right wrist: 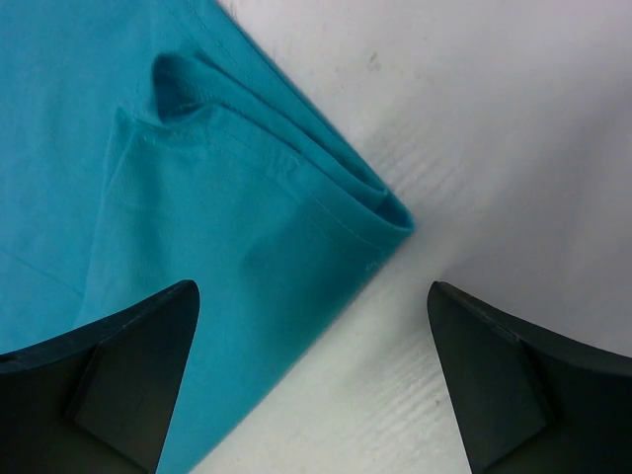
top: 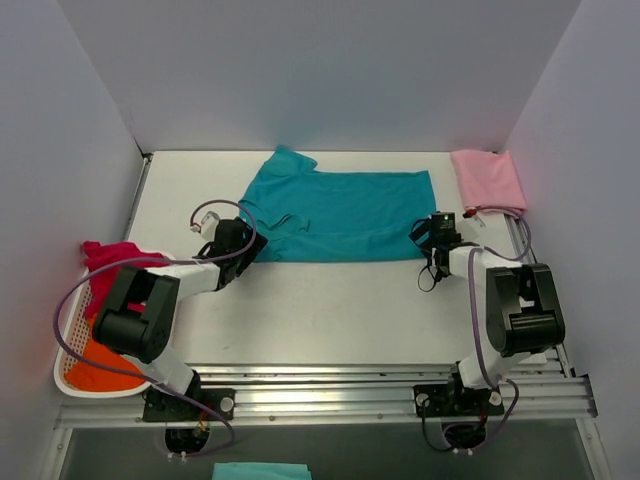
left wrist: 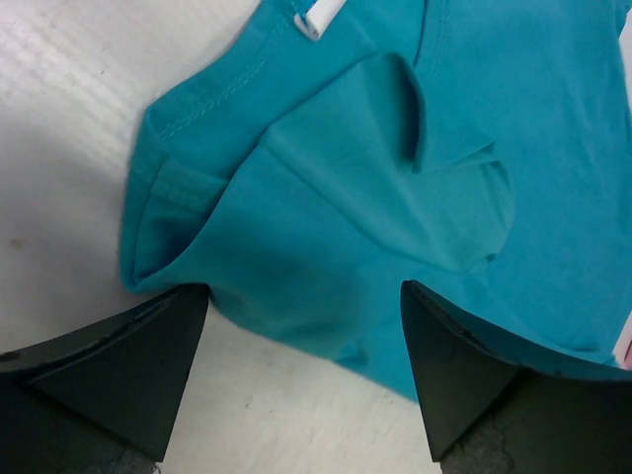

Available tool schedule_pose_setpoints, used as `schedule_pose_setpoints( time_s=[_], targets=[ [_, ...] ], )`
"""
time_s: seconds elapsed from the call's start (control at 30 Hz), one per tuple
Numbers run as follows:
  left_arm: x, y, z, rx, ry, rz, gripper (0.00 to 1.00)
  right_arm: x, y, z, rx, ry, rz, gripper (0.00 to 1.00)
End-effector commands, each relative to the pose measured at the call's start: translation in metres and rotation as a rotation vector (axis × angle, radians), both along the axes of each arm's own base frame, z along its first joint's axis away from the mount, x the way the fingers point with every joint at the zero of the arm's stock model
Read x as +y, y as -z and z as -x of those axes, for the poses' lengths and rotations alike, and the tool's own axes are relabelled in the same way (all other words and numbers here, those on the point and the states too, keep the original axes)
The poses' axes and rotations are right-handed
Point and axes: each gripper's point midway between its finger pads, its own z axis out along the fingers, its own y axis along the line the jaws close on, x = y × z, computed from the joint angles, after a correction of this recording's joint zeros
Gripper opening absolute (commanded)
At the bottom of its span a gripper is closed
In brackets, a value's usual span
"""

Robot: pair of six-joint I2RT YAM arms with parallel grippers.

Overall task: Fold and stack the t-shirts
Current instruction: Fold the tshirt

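Teal t-shirt [top: 340,213] lies flat on table [top: 330,305], centre-far. Soft, light, limp; likely to sag and crease when lifted. Left gripper [left wrist: 304,291] spread over its near-left bunched corner. Right gripper [right wrist: 314,288] spread at its near-right doubled hem corner. Suggest pinching both corners through all layers.

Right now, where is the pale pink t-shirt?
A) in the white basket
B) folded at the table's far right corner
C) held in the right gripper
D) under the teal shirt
B: the pale pink t-shirt lies folded at the far right corner, apart from the teal shirt spread out in the middle.
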Motion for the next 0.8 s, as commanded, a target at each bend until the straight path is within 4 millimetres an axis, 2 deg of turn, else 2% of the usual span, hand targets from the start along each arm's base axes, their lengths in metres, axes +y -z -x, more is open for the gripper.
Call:
schedule_pose_setpoints(
  time_s=[0.0, 0.13, 0.2, 0.23, 0.3, 0.33, 0.4, 0.53, 0.63, 0.67, 0.73, 0.77],
  targets=[
    [0.009, 0.045, 0.012, 0.134, -0.02, -0.053, 0.89, -0.011, 0.012, 0.002, 0.042, 0.046, 0.003, 0.96],
    [0.009, 0.058, 0.008, 0.154, -0.022, -0.054, 0.82, -0.02, 0.014, -0.001, 0.035, 0.063, 0.003, 0.89],
    [0.01, 0.061, 0.007, 0.159, -0.024, -0.054, 0.77, -0.023, 0.017, 0.0, 0.036, 0.068, -0.005, 0.76],
    [0.01, 0.062, 0.007, 0.161, -0.025, -0.055, 0.72, -0.023, 0.018, -0.002, 0.03, 0.068, -0.009, 0.61],
    [0.01, 0.063, 0.007, 0.162, -0.024, -0.058, 0.66, -0.023, 0.022, -0.002, 0.034, 0.068, -0.017, 0.39],
    [0.011, 0.063, 0.007, 0.159, -0.024, -0.062, 0.62, -0.022, 0.022, -0.003, 0.032, 0.063, -0.018, 0.24],
    [0.013, 0.061, 0.007, 0.155, -0.031, -0.065, 0.5, -0.022, 0.028, -0.002, 0.05, 0.065, -0.022, 0.0],
    [0.016, 0.057, 0.008, 0.147, -0.035, -0.069, 0.29, -0.024, 0.032, 0.001, 0.067, 0.065, -0.022, 0.0],
    [0.02, 0.05, 0.013, 0.141, -0.047, -0.072, 0.16, -0.028, 0.025, 0.006, 0.067, 0.08, -0.011, 0.0],
    [0.021, 0.04, 0.014, 0.121, -0.053, -0.068, 0.12, -0.03, 0.022, 0.007, 0.067, 0.084, -0.006, 0.0],
    [0.026, 0.039, 0.028, 0.143, -0.069, -0.072, 0.03, -0.033, 0.018, 0.015, 0.084, 0.094, 0.002, 0.0],
    [0.027, 0.025, 0.029, 0.111, -0.077, -0.061, 0.02, -0.037, 0.011, 0.018, 0.075, 0.104, 0.008, 0.0]
  ],
)
